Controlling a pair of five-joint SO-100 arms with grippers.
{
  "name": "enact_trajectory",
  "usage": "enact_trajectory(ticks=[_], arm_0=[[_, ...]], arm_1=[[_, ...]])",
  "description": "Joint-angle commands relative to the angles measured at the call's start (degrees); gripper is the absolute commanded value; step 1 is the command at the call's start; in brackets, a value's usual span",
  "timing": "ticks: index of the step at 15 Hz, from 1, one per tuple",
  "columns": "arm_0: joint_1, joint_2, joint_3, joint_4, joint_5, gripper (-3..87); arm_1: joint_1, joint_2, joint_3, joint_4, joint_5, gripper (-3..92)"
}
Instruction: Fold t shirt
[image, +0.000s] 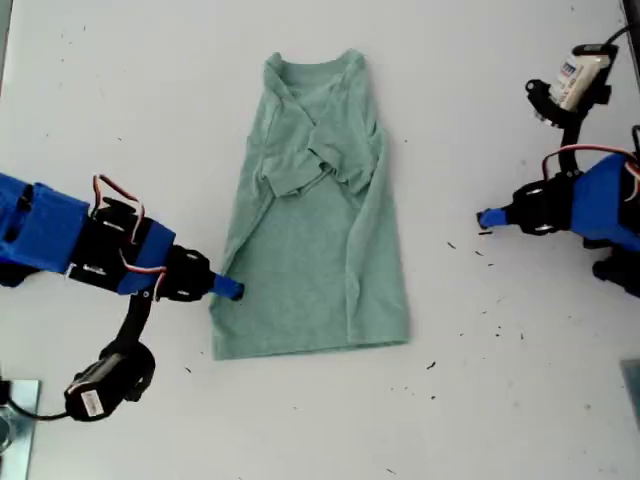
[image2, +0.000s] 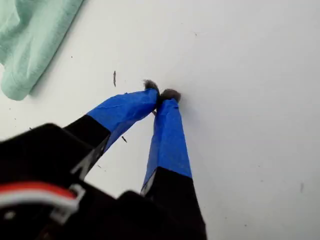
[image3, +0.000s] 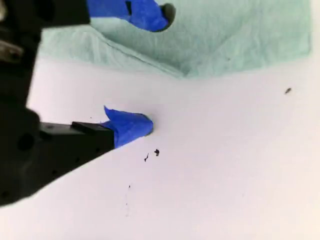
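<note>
On the worktop: the t shirt (image: 310, 270) lies flat in the middle of the white worktop (image: 500, 400), neck toward the exterior view's top and hem toward its bottom.
Step in hand: the sides and short sleeves look already turned in over the chest, but you seem to be still turning in the left side lengthwise.
Second hand: your second hand (image: 236, 290) sits at the shirt's long edge on the exterior view's left, near the hem; it is spread wide (image3: 156, 70), one finger over the cloth and the other on bare worktop, holding nothing.
First hand: your first hand (image: 484, 218) is well apart from the shirt on the exterior view's right, tips pressed together on nothing (image2: 161, 94).
Next move: probably finish turning in the left side, then pinch both hem corners and carry them to the neck; the first hand must open and come across.
Cloth: pale sage-green, heathered soft knit, ribbed round neck; limp, so layers may slip.
Shape: a long narrow panel, wider at the hem, creased where the sleeves cross.
Worktop: smooth, matte, with dark specks.
</note>
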Motion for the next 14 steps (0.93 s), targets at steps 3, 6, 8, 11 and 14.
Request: enact_trajectory(ticks=[3,6,8,11,14], arm_0=[[0.97,4.57,-4.31,3.78,-3.96,-0.2],[-0.88,20.21,-8.70,15.12,-3.60,-0.2],[-3.34,20.04,-13.27,20.57,-2.29,-0.2],[-5.71,6.77,-23.20,11.60,5.71,-0.2],[-5.19,-28.48,-58.54,8.26,13.01,-0.2]], arm_1=[[-0.97,1.41,2.81,0.62,0.44,2.3],[-0.79,1.58,2.81,0.62,0.26,2.3],[-0.97,1.76,2.81,0.79,0.53,2.3],[-1.05,1.93,2.90,0.88,0.62,2.3],[-1.05,1.93,2.90,1.05,0.88,2.3]])
